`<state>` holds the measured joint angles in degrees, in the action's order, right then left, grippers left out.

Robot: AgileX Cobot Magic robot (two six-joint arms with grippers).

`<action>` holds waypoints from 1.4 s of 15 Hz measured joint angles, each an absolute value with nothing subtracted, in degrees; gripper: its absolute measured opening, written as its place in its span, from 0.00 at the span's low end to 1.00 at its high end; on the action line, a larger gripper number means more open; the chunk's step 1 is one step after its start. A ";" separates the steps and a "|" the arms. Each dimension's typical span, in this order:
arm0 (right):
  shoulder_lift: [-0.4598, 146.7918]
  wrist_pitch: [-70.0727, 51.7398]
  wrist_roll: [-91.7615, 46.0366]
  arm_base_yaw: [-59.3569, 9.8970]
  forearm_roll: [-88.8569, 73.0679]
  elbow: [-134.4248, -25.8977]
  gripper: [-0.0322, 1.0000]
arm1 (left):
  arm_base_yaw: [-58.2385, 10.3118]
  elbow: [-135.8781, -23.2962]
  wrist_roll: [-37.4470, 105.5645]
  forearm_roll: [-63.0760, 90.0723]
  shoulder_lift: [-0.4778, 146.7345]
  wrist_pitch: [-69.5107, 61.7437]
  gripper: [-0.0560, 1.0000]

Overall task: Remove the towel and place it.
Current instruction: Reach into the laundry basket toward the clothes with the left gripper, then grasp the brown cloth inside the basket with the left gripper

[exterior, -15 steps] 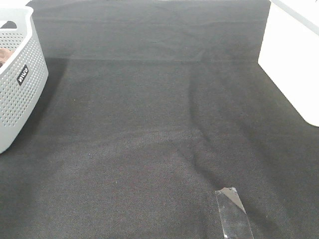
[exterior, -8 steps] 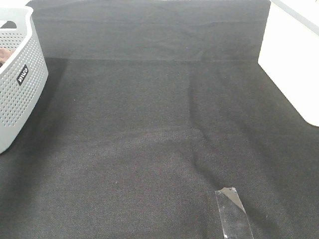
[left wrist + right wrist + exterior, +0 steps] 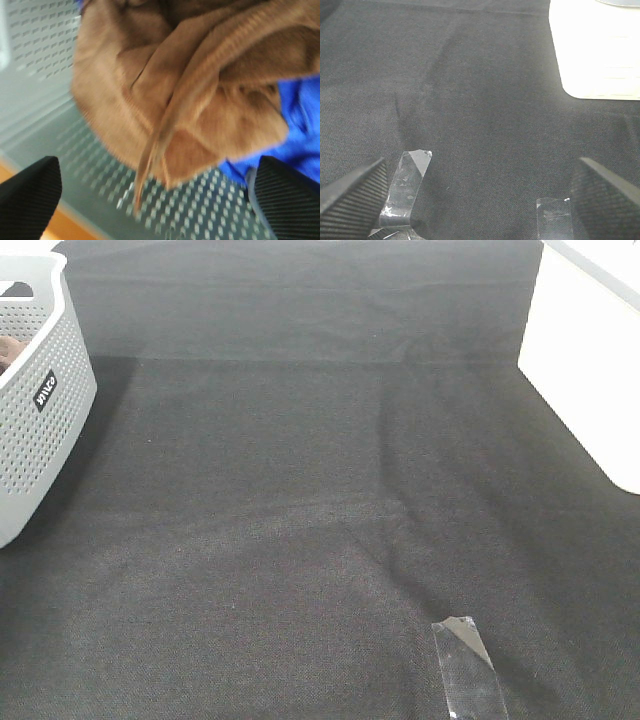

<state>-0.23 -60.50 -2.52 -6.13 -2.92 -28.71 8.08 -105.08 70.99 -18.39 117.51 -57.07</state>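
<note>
The towel [image 3: 165,100] is lying bunched and folded inside the grey perforated basket [image 3: 40,430]. The basket is standing on the black table covering [image 3: 300,500] at about nine o'clock in the high view, cut off by the frame's edge. From that camera only a sliver of brown is showing over the basket's rim.

In the left wrist view the orange-brown plush is filling most of the frame. One stitched edge is hanging down in a narrow fold toward the basket's perforated wall. A blue cloth [image 3: 300,125] is lying against the towel and is partly covered by it. The left gripper [image 3: 157,200] is hovering close over the towel with its jaws standing wide. Its black ribbed fingertips [image 3: 30,200] are sitting well apart on either side of the hanging fold, and they are gripping nothing.

The right gripper [image 3: 480,200] is hanging above the bare covering with its jaws spread equally wide, and it is holding nothing. A clear tape strip [image 3: 407,185] is sticking to the covering just beside one fingertip, and it is showing at five o'clock in the high view. A smaller piece of tape [image 3: 552,217] is lying near the other fingertip. A white object [image 3: 585,370] is resting at two o'clock.
</note>
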 joint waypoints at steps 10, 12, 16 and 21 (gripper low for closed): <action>-0.23 -60.50 -2.52 -6.13 -2.92 -28.71 0.94 | 9.68 -108.12 72.42 -18.16 126.17 -55.69 0.26; -0.23 -60.50 -2.52 -6.13 -2.92 -28.71 0.94 | 9.80 -108.12 69.04 -18.16 126.17 -55.69 0.06; -0.23 -60.50 -2.52 -6.13 -2.92 -28.71 0.94 | 9.80 -108.12 65.49 -18.11 126.17 -55.63 0.05; -0.23 -60.50 -2.52 -6.13 -2.92 -28.71 0.94 | 7.68 -108.12 52.02 -18.79 120.32 -55.86 0.05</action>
<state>-0.23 -60.50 -2.52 -6.13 -2.92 -28.71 7.68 -108.12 52.02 -18.79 120.32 -55.86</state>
